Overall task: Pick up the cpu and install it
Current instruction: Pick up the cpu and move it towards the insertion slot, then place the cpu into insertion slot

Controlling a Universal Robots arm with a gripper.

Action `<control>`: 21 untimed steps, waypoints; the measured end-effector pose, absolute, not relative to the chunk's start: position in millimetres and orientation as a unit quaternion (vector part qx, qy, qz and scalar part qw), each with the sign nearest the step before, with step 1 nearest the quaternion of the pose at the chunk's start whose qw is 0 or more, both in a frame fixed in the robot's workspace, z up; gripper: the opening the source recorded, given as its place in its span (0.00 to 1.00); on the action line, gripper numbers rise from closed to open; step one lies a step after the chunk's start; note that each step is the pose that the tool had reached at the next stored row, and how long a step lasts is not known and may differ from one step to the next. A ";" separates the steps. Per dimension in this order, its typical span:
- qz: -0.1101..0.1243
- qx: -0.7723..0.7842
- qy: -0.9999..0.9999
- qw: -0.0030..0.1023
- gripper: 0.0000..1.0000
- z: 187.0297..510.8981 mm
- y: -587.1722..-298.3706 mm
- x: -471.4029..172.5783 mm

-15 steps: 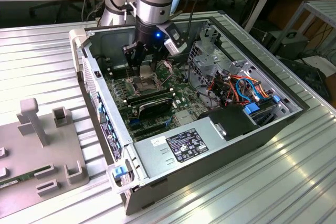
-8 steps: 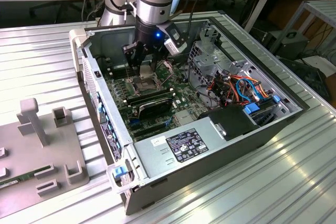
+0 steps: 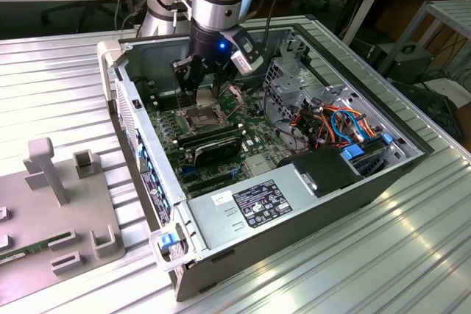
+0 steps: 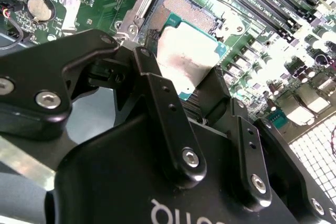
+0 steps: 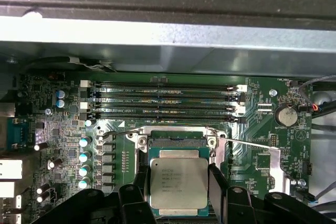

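The cpu (image 5: 178, 190) is a small square chip with a dull silver top. It sits between the two black fingers (image 5: 217, 182) of my gripper (image 5: 178, 170), which is shut on its edges. It hangs just over the open dark socket (image 5: 176, 141) on the green motherboard (image 5: 58, 129). In the second wrist view the cpu (image 4: 185, 51) covers the near part of the socket (image 4: 191, 11), with my gripper (image 4: 182, 69) clamped on it. In the exterior view my gripper (image 3: 200, 84) reaches down into the computer case over the socket (image 3: 199, 117).
The socket's metal load frame (image 5: 274, 163) is swung open to one side. Memory slots (image 5: 163, 100) run beside the socket, below the case wall (image 5: 168, 30). A drive cage with coloured cables (image 3: 331, 119) and a power supply (image 3: 254, 204) fill the case. A grey fixture (image 3: 51, 204) lies at the exterior view's left.
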State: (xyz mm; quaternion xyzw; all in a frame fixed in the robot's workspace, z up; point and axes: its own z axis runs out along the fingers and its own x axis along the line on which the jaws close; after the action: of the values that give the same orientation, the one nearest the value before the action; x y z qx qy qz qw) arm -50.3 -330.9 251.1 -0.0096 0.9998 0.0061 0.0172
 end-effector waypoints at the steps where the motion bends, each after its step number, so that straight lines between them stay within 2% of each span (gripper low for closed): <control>1: 0.006 -0.010 1.000 0.017 0.55 251.2 -330.9 -50.3; 21: 0.005 0.030 0.999 0.017 0.55 253.6 -330.9 -50.3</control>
State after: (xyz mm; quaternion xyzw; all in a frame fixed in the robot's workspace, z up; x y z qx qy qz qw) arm -50.3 -330.9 253.6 0.0299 0.9994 0.0054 0.0174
